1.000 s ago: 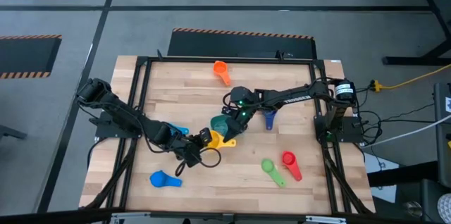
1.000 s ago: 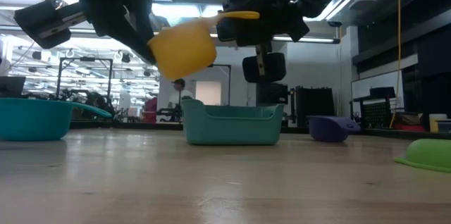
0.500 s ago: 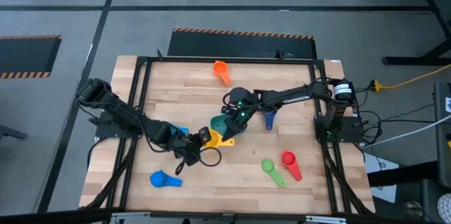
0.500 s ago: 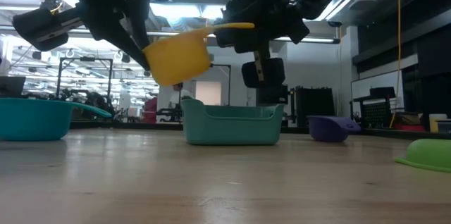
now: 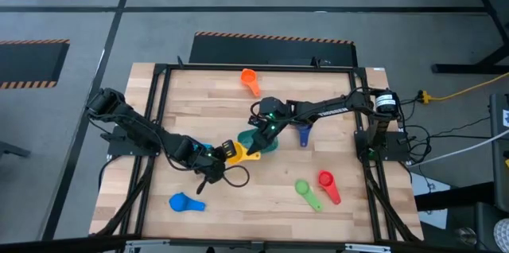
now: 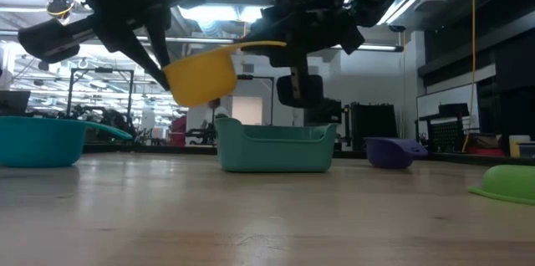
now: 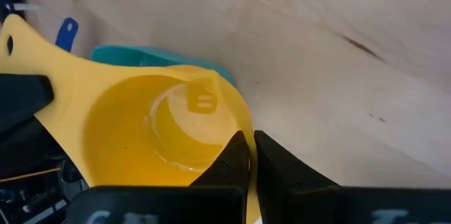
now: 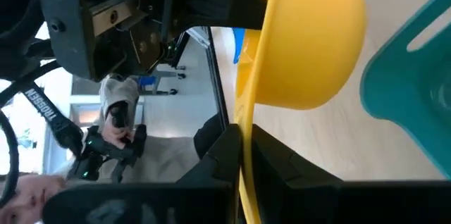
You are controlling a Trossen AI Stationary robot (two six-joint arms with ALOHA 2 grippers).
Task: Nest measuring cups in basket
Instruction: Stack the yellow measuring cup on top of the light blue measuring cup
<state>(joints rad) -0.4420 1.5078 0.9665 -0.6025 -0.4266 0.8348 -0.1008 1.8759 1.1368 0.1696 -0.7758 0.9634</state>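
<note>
A yellow measuring cup [image 5: 236,153] hangs in the air just left of the teal basket [image 5: 262,138], which stands on its flat bottom mid-table. Both grippers are shut on this cup: my left gripper [image 5: 225,155] at the bowl, my right gripper [image 5: 256,151] at the handle. The low view shows the cup [image 6: 201,78] above and beside the basket [image 6: 276,147]. Lying on the table are an orange cup [image 5: 250,80], a dark blue cup [image 5: 304,134], a green cup [image 5: 306,192], a red cup [image 5: 328,185] and a light blue cup [image 5: 185,202]. My left gripper pinches the yellow cup's bowl wall at the rim [image 7: 245,138], one finger inside the bowl and one outside. It slants down from the table's left side. The cup is clear of the table, its mouth facing up. My right gripper pinches the cup's flat handle [image 8: 246,129] between its two fingers, which come from the table's right, slanting a little downward. The handle [image 6: 261,46] sticks out about level from the bowl's rim, well above the basket.
A second light blue cup [image 5: 203,148] lies under my left arm. Black frame rails [image 5: 159,110] run along the table's edges. Bare wood [image 5: 262,197] lies between the basket and the near edge.
The yellow cup has sunk a little and drifted toward the table's left, held by both grippers. Both wrists have turned slightly, and the handle now stands lower over the basket than before.
</note>
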